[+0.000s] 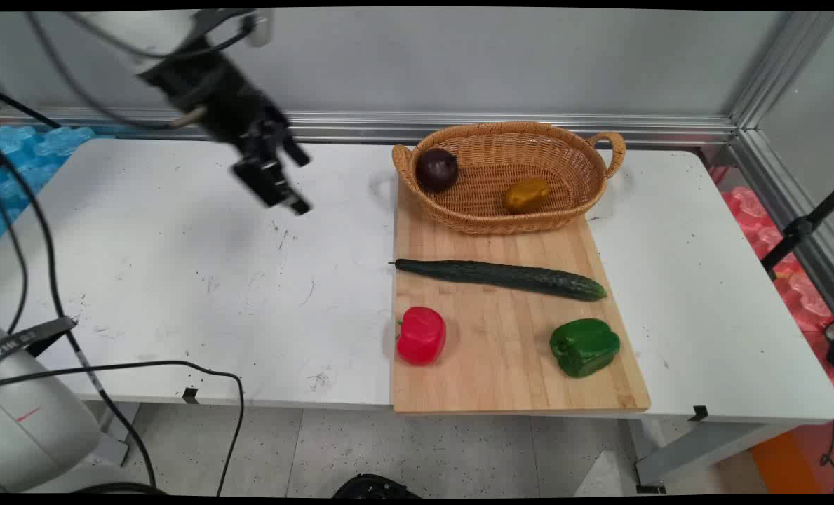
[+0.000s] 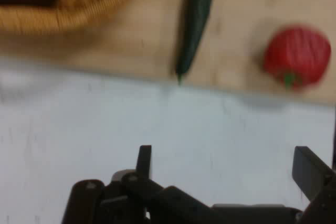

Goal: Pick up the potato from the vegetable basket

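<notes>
Gripper is hanging above bare table, left of the cutting board, fingers spread wide and carrying nothing. On the board's left edge the red pepper is lying near the front; the cucumber is stretching across the board's middle. At the board's far end the basket is holding a dark purple fruit and a yellow-brown piece. Green pepper is sitting on the board's front right. The three loose pieces remain on the board, outside the basket.
</notes>
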Tool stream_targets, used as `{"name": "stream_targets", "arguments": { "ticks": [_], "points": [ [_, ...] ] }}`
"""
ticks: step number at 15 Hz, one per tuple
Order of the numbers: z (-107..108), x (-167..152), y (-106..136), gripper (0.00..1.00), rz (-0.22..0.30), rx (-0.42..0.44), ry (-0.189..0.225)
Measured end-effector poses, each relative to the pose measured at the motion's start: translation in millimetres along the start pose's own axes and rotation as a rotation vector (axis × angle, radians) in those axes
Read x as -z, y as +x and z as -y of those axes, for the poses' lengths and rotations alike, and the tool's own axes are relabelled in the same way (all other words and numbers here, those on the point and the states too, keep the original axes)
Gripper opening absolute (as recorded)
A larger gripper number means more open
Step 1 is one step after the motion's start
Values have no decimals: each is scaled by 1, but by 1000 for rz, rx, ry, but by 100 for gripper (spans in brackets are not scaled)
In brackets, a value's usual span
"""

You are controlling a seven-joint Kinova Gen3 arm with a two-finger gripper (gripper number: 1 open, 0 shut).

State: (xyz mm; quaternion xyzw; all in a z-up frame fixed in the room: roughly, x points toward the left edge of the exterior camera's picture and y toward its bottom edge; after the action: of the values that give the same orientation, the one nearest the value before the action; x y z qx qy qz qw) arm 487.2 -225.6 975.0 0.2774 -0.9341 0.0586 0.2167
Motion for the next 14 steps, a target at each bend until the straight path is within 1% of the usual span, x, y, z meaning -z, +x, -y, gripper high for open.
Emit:
{"name": "stream_targets", "arguments": {
  "ticks": [2, 7, 10, 14],
  "points": [
    [5, -14, 29, 100, -41, 32, 11],
    [18, -57, 98, 100, -103, 114, 47],
    [26, -89, 137, 100, -123, 153, 75],
    [35, -137, 181, 100, -128, 206, 109]
  ]
}}
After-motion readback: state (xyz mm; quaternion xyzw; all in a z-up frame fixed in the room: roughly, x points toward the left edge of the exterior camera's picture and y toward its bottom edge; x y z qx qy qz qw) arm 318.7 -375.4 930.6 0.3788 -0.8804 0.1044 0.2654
